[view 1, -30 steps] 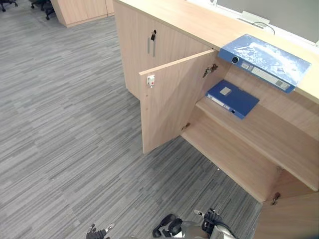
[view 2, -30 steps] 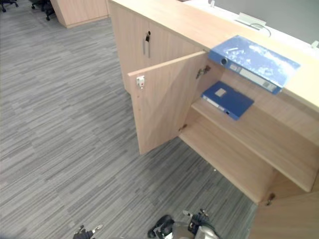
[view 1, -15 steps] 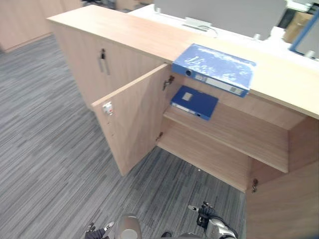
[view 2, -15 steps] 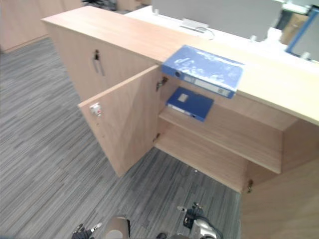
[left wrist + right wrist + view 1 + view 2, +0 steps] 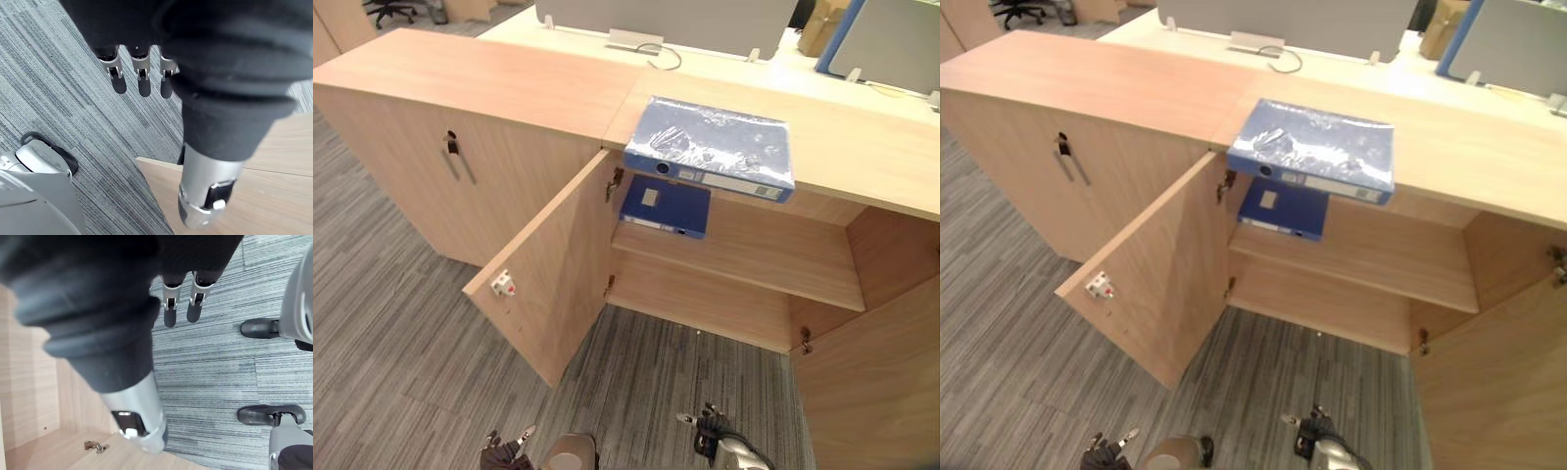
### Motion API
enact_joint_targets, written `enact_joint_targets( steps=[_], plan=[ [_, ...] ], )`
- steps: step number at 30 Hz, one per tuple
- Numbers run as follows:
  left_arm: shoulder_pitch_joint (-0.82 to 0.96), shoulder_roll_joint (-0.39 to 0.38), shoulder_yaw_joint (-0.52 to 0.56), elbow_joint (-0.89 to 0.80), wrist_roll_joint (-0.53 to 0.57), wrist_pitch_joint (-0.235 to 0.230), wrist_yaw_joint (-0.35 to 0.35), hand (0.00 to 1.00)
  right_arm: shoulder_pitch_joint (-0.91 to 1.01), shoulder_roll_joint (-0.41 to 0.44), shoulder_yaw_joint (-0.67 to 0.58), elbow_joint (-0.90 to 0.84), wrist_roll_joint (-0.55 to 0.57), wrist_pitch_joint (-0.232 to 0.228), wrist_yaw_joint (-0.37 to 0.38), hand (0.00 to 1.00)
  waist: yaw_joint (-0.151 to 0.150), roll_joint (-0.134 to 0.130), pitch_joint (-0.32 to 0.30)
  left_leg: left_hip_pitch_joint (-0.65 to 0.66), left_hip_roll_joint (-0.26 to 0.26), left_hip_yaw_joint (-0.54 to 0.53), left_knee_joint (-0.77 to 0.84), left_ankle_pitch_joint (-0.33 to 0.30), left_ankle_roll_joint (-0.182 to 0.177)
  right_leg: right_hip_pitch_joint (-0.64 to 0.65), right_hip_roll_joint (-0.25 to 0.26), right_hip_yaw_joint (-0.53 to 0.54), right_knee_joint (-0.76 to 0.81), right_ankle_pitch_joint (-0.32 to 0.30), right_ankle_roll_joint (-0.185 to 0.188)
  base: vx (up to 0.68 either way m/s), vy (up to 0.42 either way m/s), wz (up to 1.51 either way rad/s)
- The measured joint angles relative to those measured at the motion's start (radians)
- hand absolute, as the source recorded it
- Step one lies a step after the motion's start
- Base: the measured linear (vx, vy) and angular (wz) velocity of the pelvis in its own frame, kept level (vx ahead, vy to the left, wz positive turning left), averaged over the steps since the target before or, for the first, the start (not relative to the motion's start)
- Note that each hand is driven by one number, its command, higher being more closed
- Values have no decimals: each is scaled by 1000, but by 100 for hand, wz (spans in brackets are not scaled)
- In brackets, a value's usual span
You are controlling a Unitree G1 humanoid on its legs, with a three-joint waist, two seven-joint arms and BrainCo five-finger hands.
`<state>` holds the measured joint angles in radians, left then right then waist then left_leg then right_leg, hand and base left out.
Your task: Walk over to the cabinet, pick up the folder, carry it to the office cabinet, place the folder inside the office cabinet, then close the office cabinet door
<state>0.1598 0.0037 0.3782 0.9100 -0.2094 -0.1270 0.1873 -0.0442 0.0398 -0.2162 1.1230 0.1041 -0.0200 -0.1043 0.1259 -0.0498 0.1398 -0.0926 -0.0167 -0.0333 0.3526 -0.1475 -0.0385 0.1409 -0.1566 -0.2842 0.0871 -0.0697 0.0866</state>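
Light wood office cabinet (image 5: 489, 83) seen from above, with both doors of its right bay swung open. The left-side open door (image 5: 558, 284) stands out toward the robot and has a small white latch piece (image 5: 503, 285) on its edge. The right-side open door (image 5: 876, 377) shows at lower right.

Large light-blue lever-arch folder (image 5: 713, 147) lies flat on the cabinet top, spine toward the robot, front edge overhanging the open bay slightly. It is well apart from both hands.

Smaller dark-blue flat folder (image 5: 666, 206) lies on the inner wooden shelf (image 5: 773, 259), at the shelf's left end, just below the big one (cabinet top between them, not touching).

Left hand (image 5: 143, 78): fingers straight and relaxed, hanging over the grey striped carpet (image 5: 391, 352) with nothing in them. In the eye views it sits low at the bottom edge, left of centre.

Right hand (image 5: 170, 308): fingers likewise straight and loose, nothing held, over the carpet beside the inner face of the right-side door (a hinge shows in its wrist view). In the eye views it is at the bottom edge, right of centre.

Closed cabinet door (image 5: 421, 196) to the left has a dark key (image 5: 452, 145) in its lock. Behind the cabinet is a white desk (image 5: 734, 67) with a grey partition panel (image 5: 666, 18).
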Motion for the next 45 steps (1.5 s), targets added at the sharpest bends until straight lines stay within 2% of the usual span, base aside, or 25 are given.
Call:
enact_joint_targets(
  steps=[5,7,9,11,12,14,16,17,18,19,20,22,25,26,29,31,32,33,34,36,37,38,39,41,45],
  plan=[
    [13,-4,5,4,4,1,-7,0,29,-1,-42,0,13,4,3,0,2,4,-20,43,-10,18,-42,-36,34,-33,-12,53,43,-4,-2,-73,65,-44],
    [32,-4,8,7,4,3,-13,0,30,-12,-44,0,10,13,4,0,-1,11,-17,97,-31,31,-81,-47,48,-113,-59,68,243,-52,-18,-96,128,-68],
    [37,6,6,29,4,3,-18,0,27,-16,-28,-28,11,19,4,0,-12,16,-14,133,-37,50,-93,-42,66,-234,-125,27,524,-45,-42,-100,90,-36],
    [41,10,1,42,4,4,-20,0,27,-19,-16,-41,14,18,4,0,-30,18,-15,159,-37,51,-98,-37,81,-270,-191,-27,634,-41,-60,-51,25,14],
    [44,10,0,42,4,3,-20,0,26,-18,-15,-42,14,17,4,0,-30,18,-16,164,-36,49,-107,-35,83,-273,-205,-41,626,-41,-61,-5,-34,22],
    [49,10,-3,41,2,1,-19,0,17,-20,-3,-29,12,18,4,0,-31,21,-16,163,-16,44,-127,-28,73,-272,-215,-76,485,-41,-60,30,-103,6],
    [47,11,-6,42,3,1,-19,0,12,-21,3,-20,11,18,4,0,-31,22,-16,164,12,40,-137,-30,52,-261,-196,-114,345,-37,-54,99,-195,-12],
    [44,21,-26,43,5,1,-19,0,10,-21,3,-15,10,20,3,0,-31,20,-15,161,30,37,-138,-36,26,-250,-171,-124,239,-5,-39,185,-325,-9],
    [40,27,-37,45,5,2,-19,0,10,-21,3,-11,9,19,2,0,-33,16,-14,162,33,34,-138,-40,12,-242,-160,-125,197,35,-37,178,-314,5],
    [30,39,-57,67,13,3,-19,0,5,-30,2,0,7,20,2,0,-35,11,-14,167,41,21,-138,-54,-12,-225,-158,-125,183,86,15,212,-344,19],
    [25,28,-70,81,19,4,-19,0,-6,-50,3,20,-9,22,2,0,-41,38,-22,166,65,-16,-146,-61,-23,-225,-132,-155,199,53,-5,139,-208,27],
    [17,10,-68,79,21,2,-18,0,-13,-65,3,23,-13,22,2,0,-55,64,-22,174,113,-43,-165,-70,-50,-226,-83,-179,222,1,-20,189,-256,22],
    [11,17,-69,79,18,2,-17,0,-18,-66,3,32,-27,23,0,0,-54,67,-25,180,196,-95,-164,-79,-86,-213,-2,-210,229,-58,-49,227,-260,3],
    [9,19,-69,79,16,2,-17,0,-18,-66,3,32,-26,23,-2,0,-53,66,-24,177,205,-99,-153,-79,-89,-210,11,-211,228,-69,-53,228,-222,2],
    [4,25,-85,67,14,3,-17,0,-17,-77,6,45,-25,22,-11,0,-56,61,-21,90,219,-110,70,-86,-101,-152,51,-226,175,-87,-58,218,-163,9],
    [10,25,-88,25,8,2,-18,0,-11,-74,22,52,-24,22,-16,0,-44,61,-8,-21,237,-92,378,-47,-139,-59,88,-233,108,-82,-65,277,-146,-8],
    [9,26,-90,17,1,2,-20,0,-11,-72,22,52,-24,22,-16,0,-29,55,3,-66,240,-53,495,-71,-129,-17,91,-227,86,-81,-66,223,-78,-16],
    [9,26,-91,14,1,2,-20,0,-12,-72,22,52,-24,22,-17,0,-28,56,5,-76,239,-40,513,-84,-125,-9,91,-225,81,-81,-66,209,-15,-21],
    [11,28,-105,-5,-1,2,-21,0,-19,-83,21,52,-21,21,-17,0,-27,53,12,-129,215,23,538,-135,-101,17,77,-216,65,-80,-64,206,69,-13],
    [9,32,-113,-18,-2,1,-23,0,-34,-90,20,51,-12,21,-17,0,-23,50,23,-179,167,81,439,-163,-70,25,49,-202,62,-78,-59,221,179,-23],
    [7,32,-120,-18,-1,2,-28,0,-42,-93,20,50,-9,21,-17,0,-24,57,31,-188,147,91,341,-152,-64,32,43,-195,62,-77,-57,160,191,-29],
    [10,30,-131,-18,-1,2,-32,0,-44,-100,20,48,-9,21,-17,0,-22,74,28,-176,142,87,197,-54,-45,34,52,-178,62,-82,-33,156,224,-33],
    [5,39,-132,-10,-4,5,-39,0,-48,-82,21,49,-9,22,-16,0,-14,56,39,-150,125,109,183,-34,-1,39,39,-154,56,-85,-11,189,245,-23],
    [-4,70,-157,-18,8,3,-53,0,-53,-61,20,48,-12,21,-12,0,-18,12,33,-117,71,129,101,-9,20,33,-2,-130,27,-62,-33,195,225,0],
    [-4,90,-209,-18,57,3,-78,0,-74,-49,19,18,-49,21,1,0,-27,14,31,-42,32,163,-14,30,41,45,-37,-104,8,-8,-9,126,130,-14]
  ],
)
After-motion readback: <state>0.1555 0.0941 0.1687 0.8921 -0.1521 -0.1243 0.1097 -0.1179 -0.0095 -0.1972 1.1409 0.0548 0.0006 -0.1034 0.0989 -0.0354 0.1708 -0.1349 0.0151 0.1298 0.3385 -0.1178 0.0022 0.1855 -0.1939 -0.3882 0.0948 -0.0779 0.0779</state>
